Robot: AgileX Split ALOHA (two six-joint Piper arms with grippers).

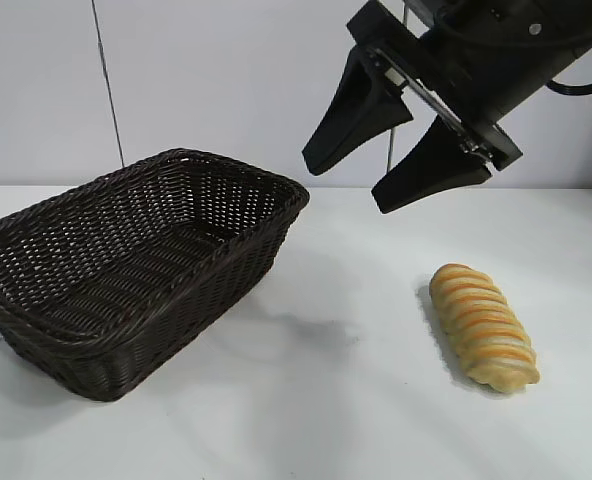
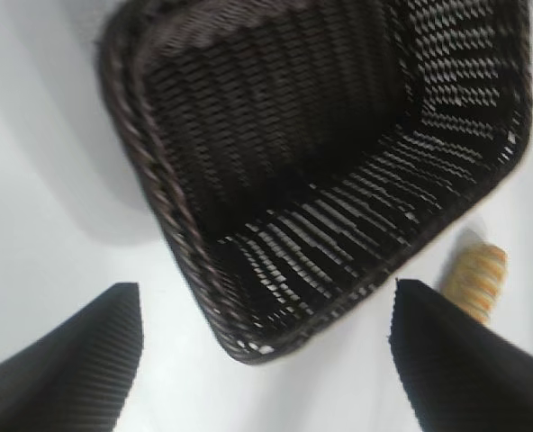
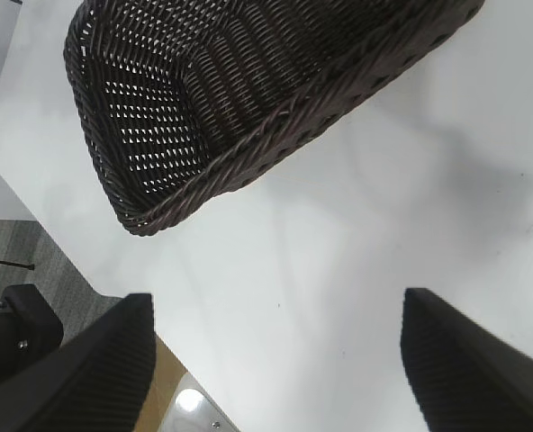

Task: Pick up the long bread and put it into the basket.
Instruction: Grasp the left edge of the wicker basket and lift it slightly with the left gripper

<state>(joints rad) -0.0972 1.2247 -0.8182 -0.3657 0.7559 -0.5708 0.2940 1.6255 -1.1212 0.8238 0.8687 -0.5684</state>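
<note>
Bread first: the long bread (image 1: 483,327), an oblong golden-tan loaf with orange-brown crosswise ridges and a paler underside, lies flat on the white table (image 1: 356,400) at the right of the scene, toward the near edge. Nothing touches it. It is angled so one end points to the far left and the other to the near right, which leaves its long sides exposed for a grasp across the width.

To the left sits the basket (image 1: 36,330), a large rectangular dark brown woven wicker basket with sloped sides and a braided rim. It is well apart from the loaf and has nothing in it, so the task is not yet begun in any material sense.

The right gripper (image 1: 386,165) hangs in the air above the table, beyond the loaf and a little to its left, tilted downward. Its black jaws stand wide apart and hold nothing; that spread looks sufficient to straddle the loaf. Its wrist view shows only the basket's corner and bare table, so it is not yet aimed at the bread.

The left gripper (image 2: 266,360) is out of the exterior view; its own camera shows its jaws apart and empty, looking down over the basket, with the loaf glimpsed past the basket's rim.
</note>
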